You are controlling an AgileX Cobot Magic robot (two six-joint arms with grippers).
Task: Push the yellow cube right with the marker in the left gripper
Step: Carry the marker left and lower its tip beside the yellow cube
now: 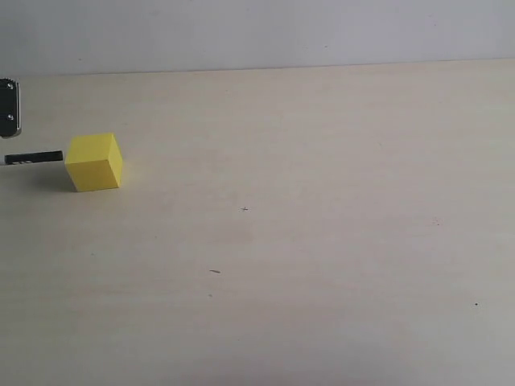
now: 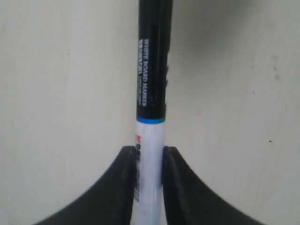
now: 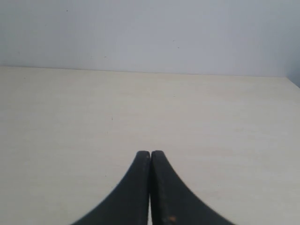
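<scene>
Left gripper (image 2: 150, 151): my two black fingers (image 2: 123, 183) are clamped narrow on the marker (image 2: 152, 70), gripping its white barrel. The black half sticks out ahead of the fingertips. A thin blue ring sits where black meets white.

White print on the black half reads "WHITE BOARD MARKER". The smaller lines beside it are too blurred to read. There's red lettering on the white barrel, partly hidden between my fingers, not readable.

Right gripper (image 3: 150, 153): fingers pressed together, nothing between them, over bare table (image 3: 70, 117).

Exterior view: the marker (image 1: 36, 158) lies roughly level, coming in from the left edge, black end pointing right at the yellow cube (image 1: 94, 162). The tip is at the cube's left face. Touching or a hair off, can't tell. The cube sits flat on the table at the far left, one corner edge turned toward the camera.

To the cube's right: pale wood-grain tabletop with a tiny cross mark (image 1: 244, 209) and a small dark fleck (image 1: 215, 271). Plain pale wall (image 1: 257, 32) behind the table's far edge.
</scene>
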